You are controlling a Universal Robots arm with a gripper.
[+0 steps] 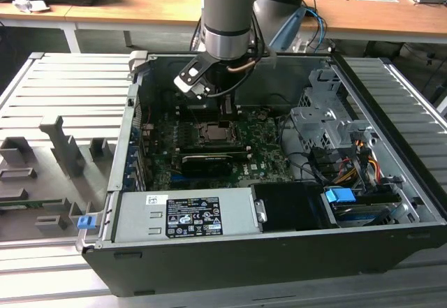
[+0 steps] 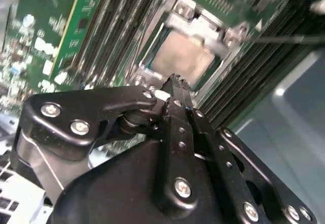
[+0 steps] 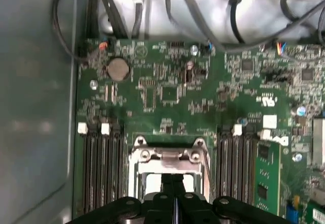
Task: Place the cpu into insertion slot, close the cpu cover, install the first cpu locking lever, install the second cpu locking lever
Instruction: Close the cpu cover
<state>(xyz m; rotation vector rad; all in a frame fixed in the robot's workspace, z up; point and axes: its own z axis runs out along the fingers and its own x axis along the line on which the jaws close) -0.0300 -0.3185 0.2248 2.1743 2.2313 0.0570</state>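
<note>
**Item:** small flat square chip with a pale silver-grey metal top, the cpu (image 2: 182,56).

**Location:** seated flat in the square black insertion slot (image 1: 218,133) on the green circuit board (image 3: 167,92), inside the open dark grey computer case (image 1: 391,203).

**Finish:** dull and lightly mottled, framed on all sides.

**Over it:** thin silver-grey metal frame plate, the cpu cover (image 2: 200,25). It lies down around the chip, apparently to clamp it onto the contacts.

**Black jointed claw (image 2: 175,82):** fingers drawn together with nothing between them. The tips are poised just above the cover's edge, seemingly set for pressing rather than gripping.

**Locking levers:** position cannot be told.
</note>
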